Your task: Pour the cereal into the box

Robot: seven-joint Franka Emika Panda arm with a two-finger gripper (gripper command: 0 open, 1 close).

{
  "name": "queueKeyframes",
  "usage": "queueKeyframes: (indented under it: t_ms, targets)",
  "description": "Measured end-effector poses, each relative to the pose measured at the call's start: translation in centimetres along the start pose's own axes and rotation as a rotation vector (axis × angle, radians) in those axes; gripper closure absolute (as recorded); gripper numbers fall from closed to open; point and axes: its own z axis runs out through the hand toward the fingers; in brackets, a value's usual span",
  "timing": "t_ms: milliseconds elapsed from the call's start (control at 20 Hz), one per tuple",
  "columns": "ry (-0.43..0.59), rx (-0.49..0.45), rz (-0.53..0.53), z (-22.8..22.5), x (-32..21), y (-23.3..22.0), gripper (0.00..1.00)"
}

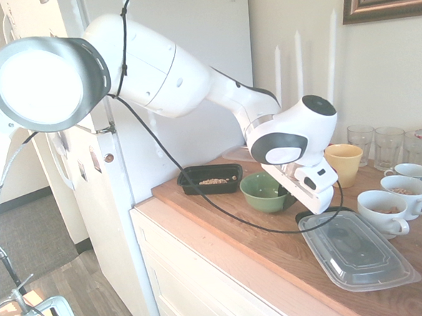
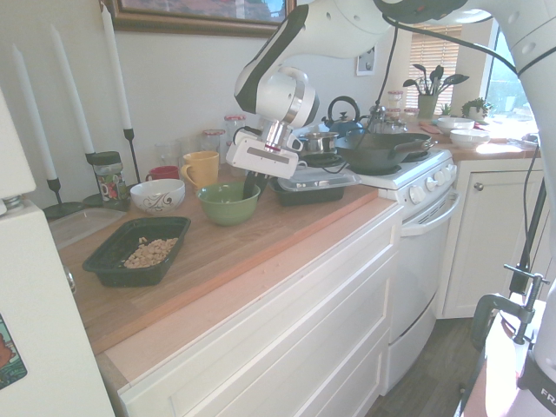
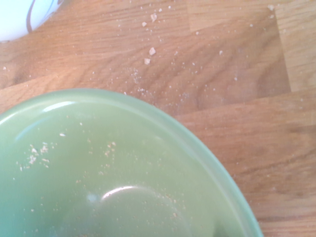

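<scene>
The cereal (image 1: 214,181) (image 2: 149,252) lies as a small tan heap inside the box (image 1: 188,176) (image 2: 105,261), a shallow black tray at the counter's end by the fridge. A green bowl (image 1: 262,191) (image 2: 224,202) stands upright on the counter, a short way from the box. My gripper (image 2: 252,185) reaches down onto the bowl's rim on the side away from the box and is shut on it. In the wrist view the green bowl (image 3: 113,177) holds only a few crumbs, and more crumbs lie on the wood beside it.
A yellow mug (image 1: 344,164) (image 2: 201,167) and a white patterned bowl (image 2: 157,195) stand behind the green bowl. A lidded black container (image 1: 356,253) (image 2: 311,184), white cups (image 1: 383,212) and glasses (image 1: 386,146) lie beyond. Tall candles (image 2: 52,113) line the wall.
</scene>
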Motion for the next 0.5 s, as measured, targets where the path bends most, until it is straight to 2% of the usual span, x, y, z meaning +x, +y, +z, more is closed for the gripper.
queueKeyframes:
  t_ms: [500]
  targets:
    - [-0.011,-0.011,0.002,1.2,-0.2,-0.1,0.00]
